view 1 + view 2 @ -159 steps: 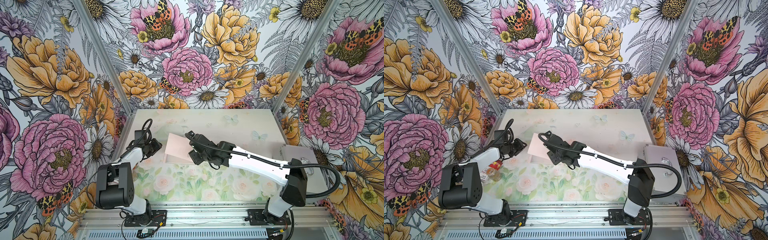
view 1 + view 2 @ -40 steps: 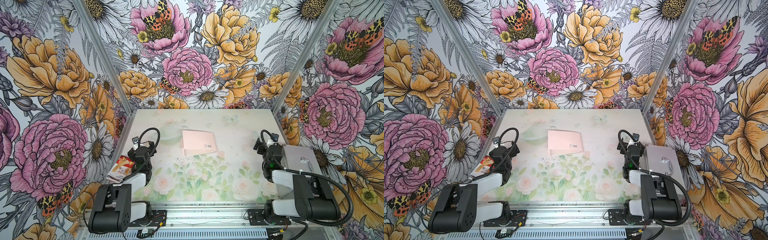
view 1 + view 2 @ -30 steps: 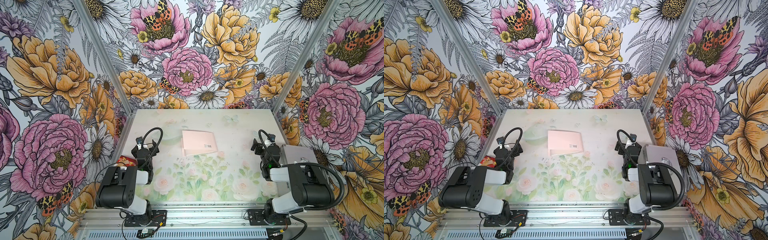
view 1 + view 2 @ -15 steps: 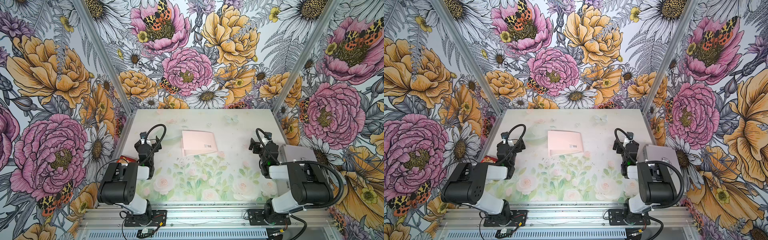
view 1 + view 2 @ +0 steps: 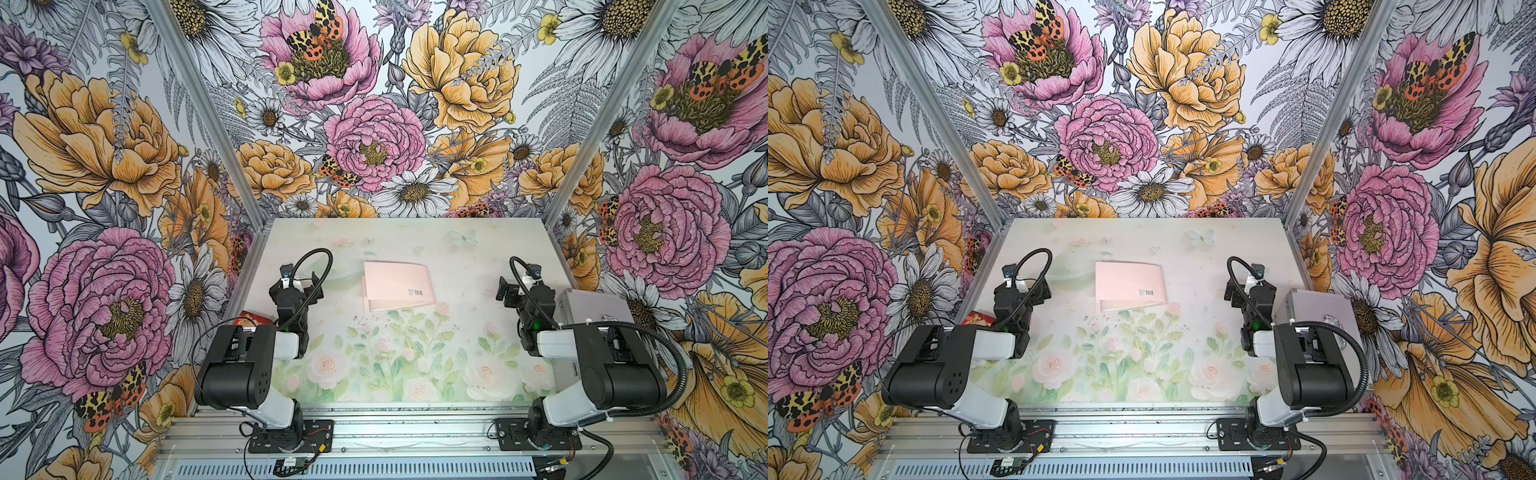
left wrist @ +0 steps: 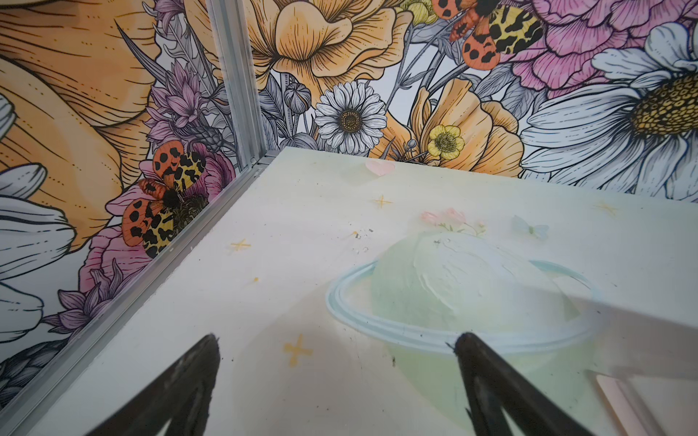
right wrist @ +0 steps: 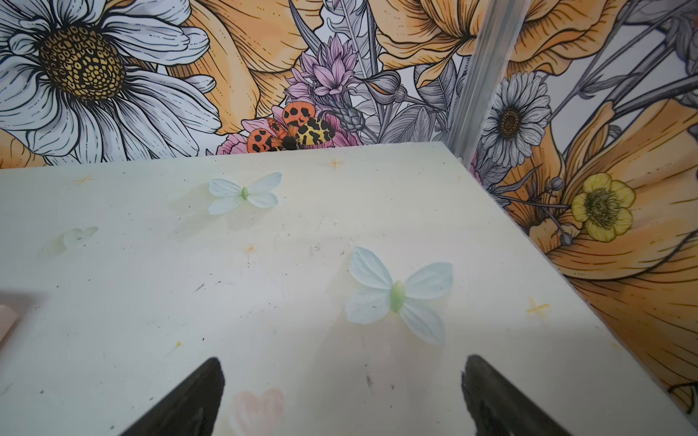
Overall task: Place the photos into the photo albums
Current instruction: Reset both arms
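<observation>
Near the middle of the tabletop (image 5: 465,266), a little toward the far edge: thin pale pink rectangular photo album (image 5: 397,282), plain in both top views (image 5: 1128,286). Shut, flat, barcode side up, with a paler strip showing along its near side. Central spot judged deliberate: equal reach for both arms, nothing on it, nothing touching it. No loose red or cream photo cards anywhere on the open surface. Impossible to tell, under a closed cover, whether already tucked inside.

Outward to the left edge: small red flat item (image 5: 254,319), half hidden behind the left arm, too little showing to say card or box. Probably parked there as the left arm's supply, clear of the working middle.

Against the right edge: closed silver metal case (image 5: 592,300), well apart from the album, apparently kept aside as no part of the job.

Left gripper (image 6: 336,339): jaws spread wide, nothing between them, above bare surface, facing the far left corner, with a pink corner of the album just inside its camera's frame. Right gripper (image 7: 342,362): likewise released and empty, above the printed butterflies, facing the far right corner. Both arms folded close to their bases at the near corners, presumably to leave the album unshaded for the cameras. Judged stage: all done or nothing begun, with closed cover and absent cards favouring done.
</observation>
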Tool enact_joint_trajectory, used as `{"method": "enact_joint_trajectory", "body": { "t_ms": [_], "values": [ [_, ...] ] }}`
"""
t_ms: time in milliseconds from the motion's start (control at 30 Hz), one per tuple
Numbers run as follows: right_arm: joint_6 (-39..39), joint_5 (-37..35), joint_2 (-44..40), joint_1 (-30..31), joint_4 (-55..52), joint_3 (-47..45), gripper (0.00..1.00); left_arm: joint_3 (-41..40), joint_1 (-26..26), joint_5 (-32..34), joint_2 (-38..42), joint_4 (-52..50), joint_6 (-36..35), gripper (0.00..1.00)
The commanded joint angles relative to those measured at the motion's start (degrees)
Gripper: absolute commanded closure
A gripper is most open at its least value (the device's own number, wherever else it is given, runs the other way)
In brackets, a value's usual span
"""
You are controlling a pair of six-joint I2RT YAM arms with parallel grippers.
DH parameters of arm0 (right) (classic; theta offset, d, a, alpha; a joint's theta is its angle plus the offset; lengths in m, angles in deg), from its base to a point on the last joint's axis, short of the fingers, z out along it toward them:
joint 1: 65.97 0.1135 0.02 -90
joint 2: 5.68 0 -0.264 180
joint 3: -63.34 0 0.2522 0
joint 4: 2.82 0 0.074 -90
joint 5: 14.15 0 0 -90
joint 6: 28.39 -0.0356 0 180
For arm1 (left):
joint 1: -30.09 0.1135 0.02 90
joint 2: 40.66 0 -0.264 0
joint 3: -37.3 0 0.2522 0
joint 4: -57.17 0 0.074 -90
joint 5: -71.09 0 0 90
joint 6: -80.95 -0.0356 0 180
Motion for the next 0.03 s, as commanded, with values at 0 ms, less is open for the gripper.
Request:
{"method": "enact_joint_trajectory", "body": {
  "t_ms": [0],
  "values": [
    [1.0, -0.4, 0.4, 0.3, 0.6, 1.2, 0.0, 0.3, -0.3, 0.2, 0.2, 0.1, -0.8, 0.01]
  ]
}}
